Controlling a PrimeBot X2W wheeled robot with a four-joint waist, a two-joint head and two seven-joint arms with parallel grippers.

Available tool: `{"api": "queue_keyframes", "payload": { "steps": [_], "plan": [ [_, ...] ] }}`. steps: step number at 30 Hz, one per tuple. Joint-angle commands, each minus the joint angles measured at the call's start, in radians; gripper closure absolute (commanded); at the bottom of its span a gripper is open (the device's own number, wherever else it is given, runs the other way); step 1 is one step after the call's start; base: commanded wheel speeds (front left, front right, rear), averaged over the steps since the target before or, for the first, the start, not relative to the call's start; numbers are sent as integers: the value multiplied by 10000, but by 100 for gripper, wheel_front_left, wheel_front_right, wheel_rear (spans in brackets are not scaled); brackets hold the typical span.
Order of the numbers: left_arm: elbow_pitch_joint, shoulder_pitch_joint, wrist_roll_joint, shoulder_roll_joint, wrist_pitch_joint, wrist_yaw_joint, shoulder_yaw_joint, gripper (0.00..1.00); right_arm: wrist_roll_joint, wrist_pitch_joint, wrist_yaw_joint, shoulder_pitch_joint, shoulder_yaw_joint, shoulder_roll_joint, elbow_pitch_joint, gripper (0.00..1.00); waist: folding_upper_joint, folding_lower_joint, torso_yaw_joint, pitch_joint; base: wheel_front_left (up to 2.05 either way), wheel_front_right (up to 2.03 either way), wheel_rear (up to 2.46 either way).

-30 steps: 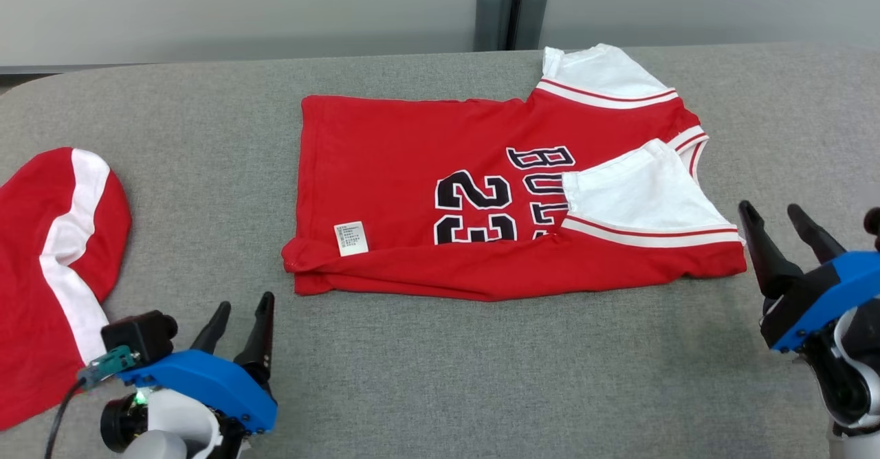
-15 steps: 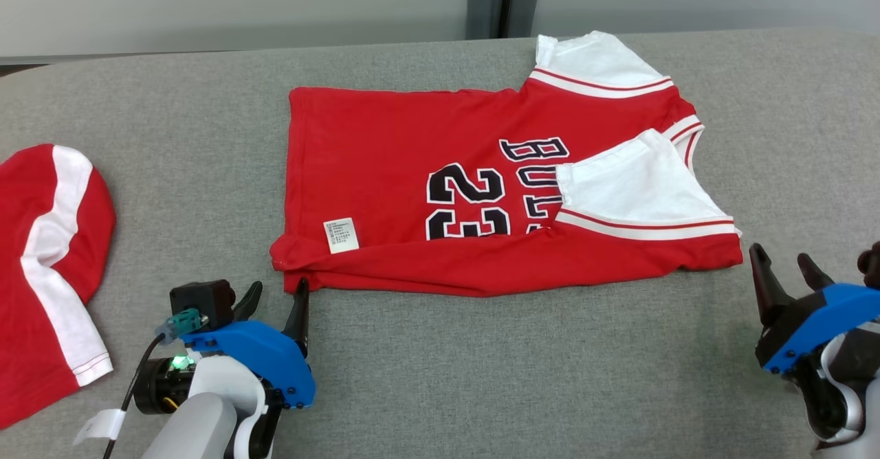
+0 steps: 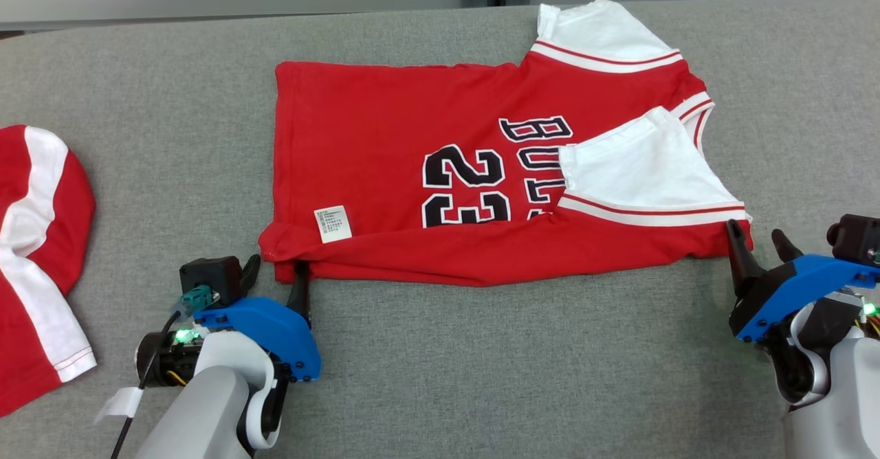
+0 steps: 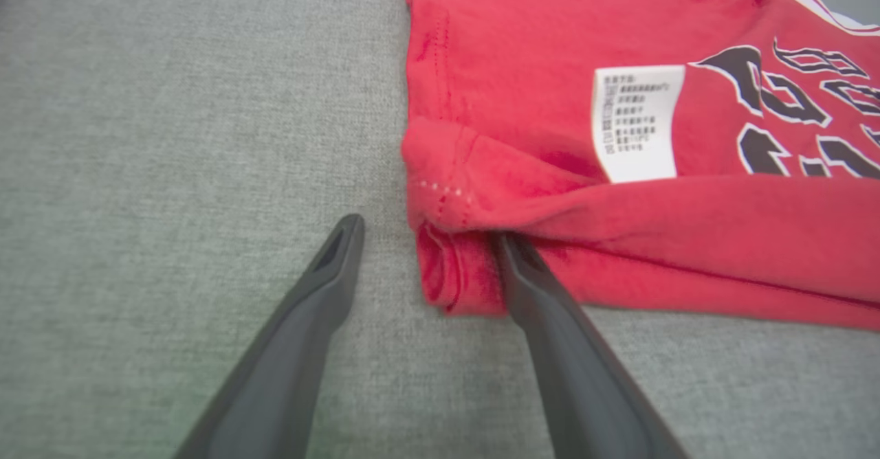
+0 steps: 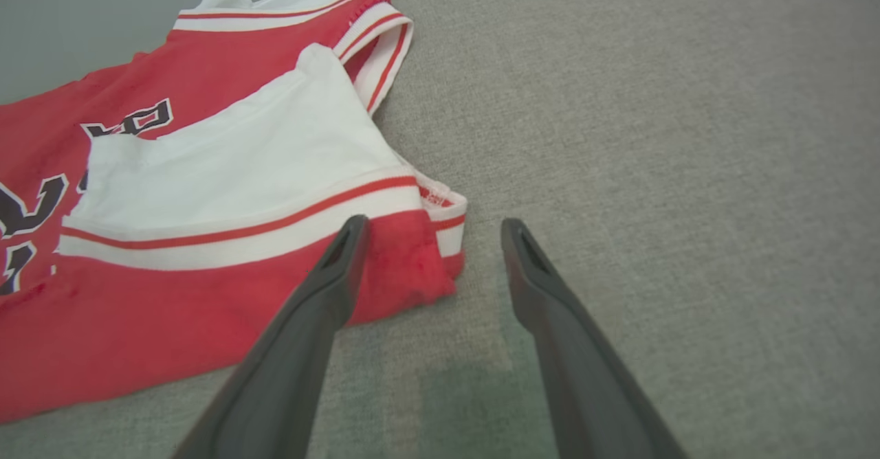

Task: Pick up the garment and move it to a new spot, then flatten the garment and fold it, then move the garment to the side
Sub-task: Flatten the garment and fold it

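The garment [image 3: 385, 129] is a red jersey with white sleeves and black "23" print, lying folded lengthwise on the grey table. My left gripper [image 3: 277, 266] is open at its near left corner. In the left wrist view that corner [image 4: 454, 266] lies between the fingers of the left gripper [image 4: 430, 232], and the right finger's tip is tucked under the folded edge. My right gripper [image 3: 755, 233] is open at the garment's near right corner. In the right wrist view the red and white hem corner [image 5: 426, 260] sits between the fingers of the right gripper [image 5: 434, 225].
A second red and white piece of clothing [image 3: 34, 253] lies at the table's left edge. Grey padded table surface [image 3: 495, 370] stretches in front of the garment. A pale wall runs behind the far edge.
Both grippers have lowered to the garment's near corners, the left one also rightward. The head camera has tilted, shifting the whole picture. Both stay open.
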Motion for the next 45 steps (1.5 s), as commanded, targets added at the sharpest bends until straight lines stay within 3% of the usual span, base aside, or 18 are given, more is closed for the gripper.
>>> {"api": "queue_keyframes", "payload": {
  "steps": [1, 8, 9, 10, 11, 12, 13, 15, 21, 29, 37, 45],
  "plan": [
    [132, -81, 46, -57, -31, -51, -82, 0, -12, -110, 1, -181, 21, -2, 147, 0, 1, -1, 10, 57, 0, 0, 0],
    [621, -245, 37, -319, -29, -324, -345, 0, -172, -274, 1, -644, 217, -3, 1276, 0, 1, -1, 64, 296, 0, 0, 0],
    [676, -257, 34, -348, -9, -362, -389, 7, -148, -306, 1, -704, 237, -1, 1395, 0, 1, -1, 75, 318, 0, 0, 0],
    [735, -276, 41, -366, -13, -403, -423, 53, -138, -347, 1, -746, 250, 2, 1489, 0, 1, -1, 83, 337, 0, 0, 0],
    [797, -309, 17, -390, -20, -454, -450, 80, -133, -390, 1, -780, 249, 5, 1581, 9, 1, -1, 90, 355, 0, 0, 0],
    [863, -339, -5, -403, -5, -496, -475, 100, -130, -419, 1, -815, 251, 5, 1658, 52, 1, -1, 95, 369, 0, 0, 0],
    [927, -363, -23, -413, 26, -556, -504, 100, -116, -478, 1, -865, 255, 8, 1731, 60, 1, -1, 98, 377, 0, 0, 0],
    [1029, -407, -67, -397, -2, -617, -505, 100, -71, -624, 1, -937, 304, 8, 1820, 100, 1, -1, 98, 376, 0, 0, 0],
    [955, -406, -177, -363, -248, -850, -459, 100, 6, -915, 0, -862, 192, -15, 1634, 100, 1, -1, 123, 113, 0, 0, 0],
    [-309, 507, -323, 170, -219, -677, -367, 100, 278, 91, 0, 571, -24, -16, -141, 100, 1, -1, 138, -462, 0, 0, 0],
    [-2174, 1950, -435, 941, 407, -59, -324, 100, 1117, 1014, 0, 2458, 19, -19, -2033, 100, 1, -1, 135, -834, 0, 0, 0],
    [-3432, 3316, -731, 1413, 902, 546, -199, 100, 1927, 1229, 0, 3679, 302, -19, -2597, 100, 1, -1, 133, -968, 0, 0, 0]
  ]
}}
